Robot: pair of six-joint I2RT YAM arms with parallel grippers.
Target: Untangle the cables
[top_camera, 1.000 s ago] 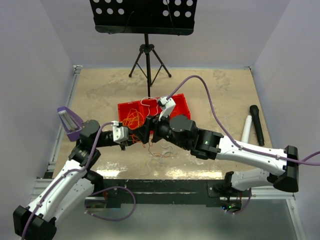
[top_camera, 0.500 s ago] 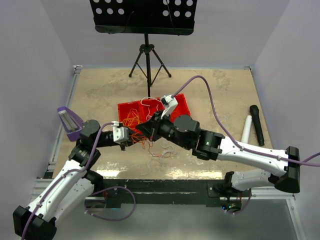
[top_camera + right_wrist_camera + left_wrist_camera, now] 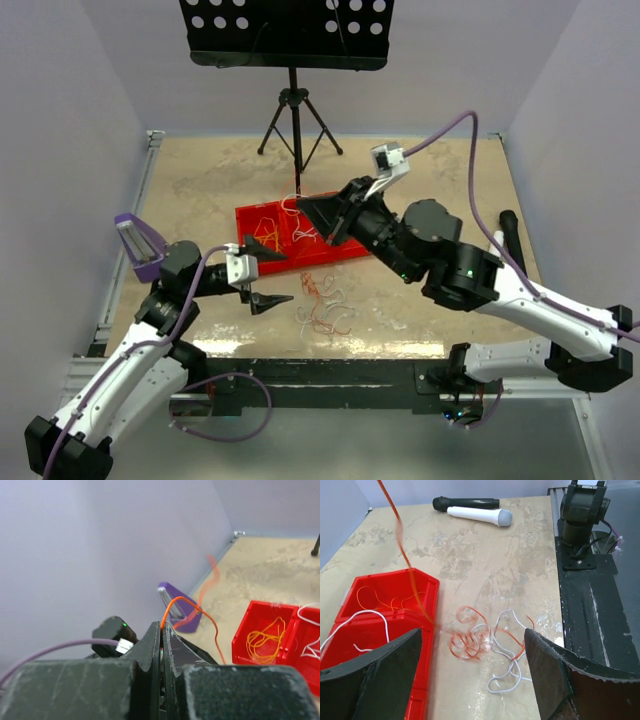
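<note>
A loose clump of orange and white cables (image 3: 325,305) lies on the table in front of the red tray (image 3: 320,257). My left gripper (image 3: 270,272) hovers open just left of the clump, nothing between its fingers; its wrist view shows the clump (image 3: 485,640) below the gap. My right gripper (image 3: 305,205) is raised over the tray, shut on one orange cable (image 3: 192,607). That strand hangs down blurred (image 3: 402,545) toward the tray edge. More orange cables (image 3: 265,635) and a white one (image 3: 365,617) lie inside the tray (image 3: 395,587).
A black microphone (image 3: 512,245) and a white one (image 3: 493,255) lie at the table's right edge. A purple holder (image 3: 138,245) stands at the left edge. A music stand's tripod (image 3: 295,120) stands behind the tray.
My right gripper shut on an orange cable and rose up and back over the tray. My left gripper opened and let go; the clump now lies spread on the table.
</note>
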